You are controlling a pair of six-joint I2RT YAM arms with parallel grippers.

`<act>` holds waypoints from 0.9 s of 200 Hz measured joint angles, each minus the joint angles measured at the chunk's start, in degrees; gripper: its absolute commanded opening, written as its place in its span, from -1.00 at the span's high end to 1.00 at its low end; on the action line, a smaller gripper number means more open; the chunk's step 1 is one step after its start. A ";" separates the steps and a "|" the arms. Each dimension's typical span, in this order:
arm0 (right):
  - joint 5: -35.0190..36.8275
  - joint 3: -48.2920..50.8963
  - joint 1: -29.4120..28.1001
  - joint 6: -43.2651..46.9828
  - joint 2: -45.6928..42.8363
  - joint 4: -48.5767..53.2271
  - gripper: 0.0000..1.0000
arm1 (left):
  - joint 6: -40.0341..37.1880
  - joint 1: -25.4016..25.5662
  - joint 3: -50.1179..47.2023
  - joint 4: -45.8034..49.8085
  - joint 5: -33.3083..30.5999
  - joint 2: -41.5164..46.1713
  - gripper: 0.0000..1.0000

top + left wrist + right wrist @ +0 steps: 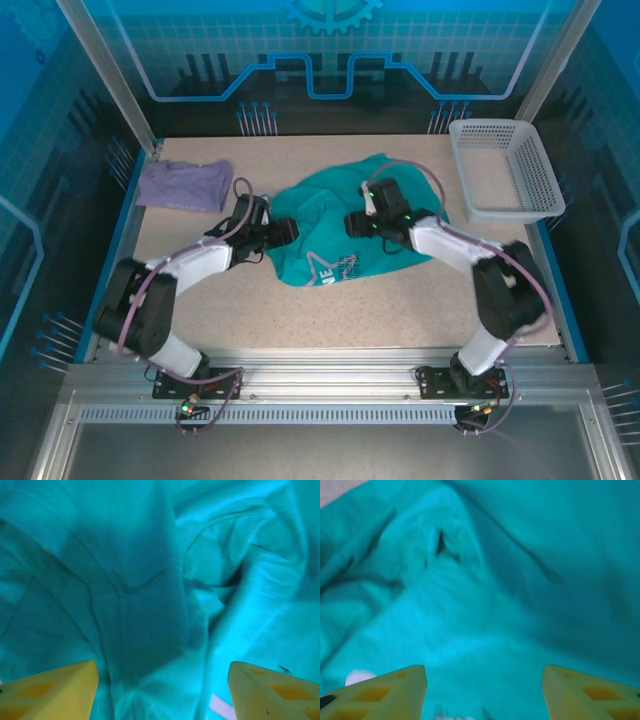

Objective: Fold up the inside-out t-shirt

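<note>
The inside-out t-shirt is teal-green and lies crumpled in the middle of the table, its white logo near the front hem. My left gripper is moving above the shirt's left part. In the left wrist view its yellow fingers stand wide apart over rumpled teal cloth, so the left gripper is open with nothing pinched. My right gripper is moving above the shirt's middle. The right gripper is likewise open above a fold of the cloth.
A smaller lavender-purple shirt lies at the back left of the table. A white mesh basket stands at the back right. Bare speckled tabletop runs along the front, between the shirt and the arm bases.
</note>
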State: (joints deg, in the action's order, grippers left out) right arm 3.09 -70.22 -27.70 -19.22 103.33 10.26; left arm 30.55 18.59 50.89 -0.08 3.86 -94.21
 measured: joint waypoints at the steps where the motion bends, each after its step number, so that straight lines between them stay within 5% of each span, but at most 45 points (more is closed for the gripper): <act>1: -0.02 -0.85 0.00 0.00 0.81 0.00 -0.25 | 0.00 -0.02 0.13 0.00 0.04 -0.26 -0.23; 20: -0.52 -10.62 0.02 0.04 9.75 2.62 -0.15 | 0.48 -0.46 2.97 -0.50 2.36 -5.68 0.09; 53: -1.20 -23.19 0.39 0.98 20.65 8.98 0.69 | 1.14 -0.44 3.23 -1.75 5.84 -7.76 0.72; 74: -2.03 -23.39 0.94 2.14 20.87 10.75 0.91 | 1.01 -0.44 0.15 -4.35 7.43 -5.01 0.91; 111: -5.44 -10.82 1.57 4.92 6.34 10.32 0.97 | 1.03 1.05 -13.64 -6.51 9.25 11.06 0.91; 148: -10.64 5.35 1.11 5.11 -16.68 7.76 0.99 | 0.94 9.42 -26.80 -6.27 8.66 27.34 0.85; 180: -13.51 18.18 -0.07 4.92 -26.53 7.08 1.00 | -0.48 13.70 -32.06 -2.64 5.33 40.28 0.25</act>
State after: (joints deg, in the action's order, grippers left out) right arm -10.41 -52.03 -27.77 -14.31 76.79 17.34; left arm 30.06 32.29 18.83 -2.72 9.19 -53.93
